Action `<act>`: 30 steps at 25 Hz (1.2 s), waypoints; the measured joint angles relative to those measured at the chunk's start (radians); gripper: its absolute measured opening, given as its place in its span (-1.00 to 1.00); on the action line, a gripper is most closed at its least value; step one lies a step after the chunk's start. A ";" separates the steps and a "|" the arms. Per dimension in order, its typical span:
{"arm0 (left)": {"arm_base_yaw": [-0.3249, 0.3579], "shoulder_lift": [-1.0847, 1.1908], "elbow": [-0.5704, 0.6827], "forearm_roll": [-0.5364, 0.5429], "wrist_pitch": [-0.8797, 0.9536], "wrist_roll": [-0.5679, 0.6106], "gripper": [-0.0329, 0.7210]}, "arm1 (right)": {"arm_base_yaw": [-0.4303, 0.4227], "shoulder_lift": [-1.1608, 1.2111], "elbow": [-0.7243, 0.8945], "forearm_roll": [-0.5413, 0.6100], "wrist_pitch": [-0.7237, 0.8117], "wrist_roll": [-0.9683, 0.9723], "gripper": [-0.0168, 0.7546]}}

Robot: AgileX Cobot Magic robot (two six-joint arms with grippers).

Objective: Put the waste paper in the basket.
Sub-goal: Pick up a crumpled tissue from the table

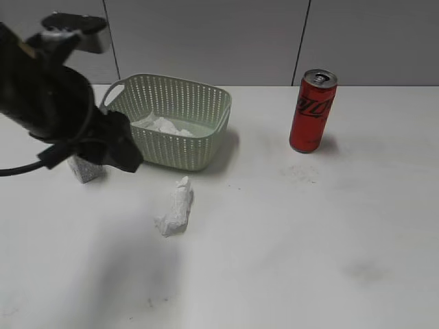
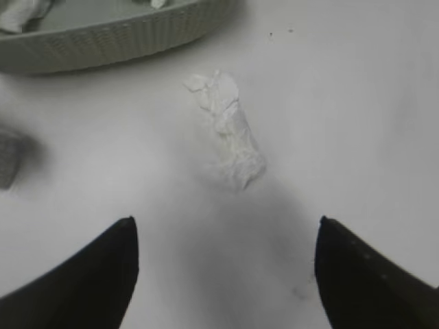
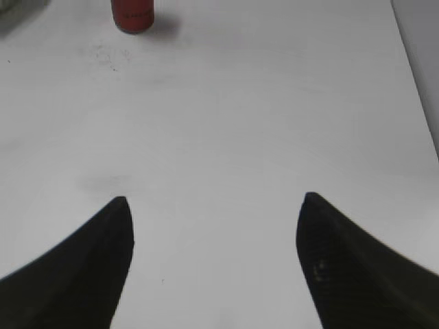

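Note:
A crumpled white wad of waste paper (image 1: 175,208) lies on the white table in front of the pale green lattice basket (image 1: 199,103). White paper (image 1: 161,125) lies inside the basket. In the left wrist view the wad (image 2: 228,133) lies ahead of my left gripper (image 2: 226,226), which is open, empty and above the table, with the basket wall (image 2: 103,44) beyond. In the exterior view the left gripper (image 1: 127,154) hangs at the basket's near left corner. My right gripper (image 3: 214,202) is open and empty over bare table; it does not show in the exterior view.
A red drink can (image 1: 313,111) stands at the back right; it also shows at the top of the right wrist view (image 3: 133,15). A small white speckled packet (image 1: 86,168) sits under the left arm, left of the basket. The table's right edge (image 3: 415,75) shows in the right wrist view.

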 joint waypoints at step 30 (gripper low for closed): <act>-0.214 0.651 -0.278 0.341 -0.134 -0.468 0.05 | 0.000 -0.109 0.000 0.000 0.004 0.000 0.50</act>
